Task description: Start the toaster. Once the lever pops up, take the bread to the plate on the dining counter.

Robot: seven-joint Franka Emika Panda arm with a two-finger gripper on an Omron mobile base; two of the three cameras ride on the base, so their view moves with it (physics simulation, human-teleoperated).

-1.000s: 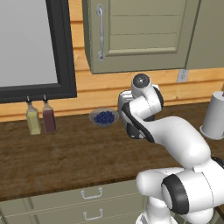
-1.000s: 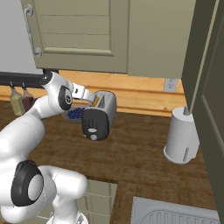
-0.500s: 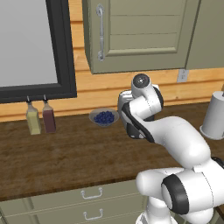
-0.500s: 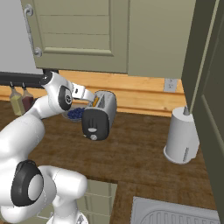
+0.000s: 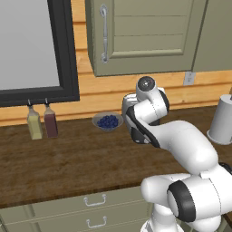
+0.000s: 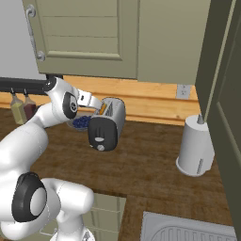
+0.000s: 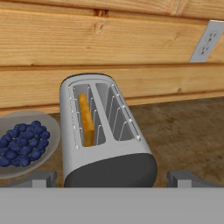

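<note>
A: Change since a second back: none. Arm, toaster (image 6: 107,124) and berry bowl (image 7: 22,143) sit where they did in both base views. No base drive.

B: Gripper (image 7: 112,178) state?

A: Jaws spread as wide as they go, nothing between them. In the hand view the two tips stand either side of the toaster's dark end panel, not touching it.

B: Bread (image 7: 86,120)?

A: Just ahead of the gripper, down in the slot nearer the bowl, edge-on. The other slot is bare. Bowl is just beside the toaster, off to that same side.

B: So the step in hand is the lever.

A: My reading, yes. The lever itself I cannot make out; the end panel is cut off at the bottom of the hand view. In the right base view only a small pale tab and a pale knob (image 6: 99,147) below it show there.

B: How to do it well?

A: Close or offset the jaws so one tip lands on the lever, press straight down, and keep clear of the bowl.
</note>
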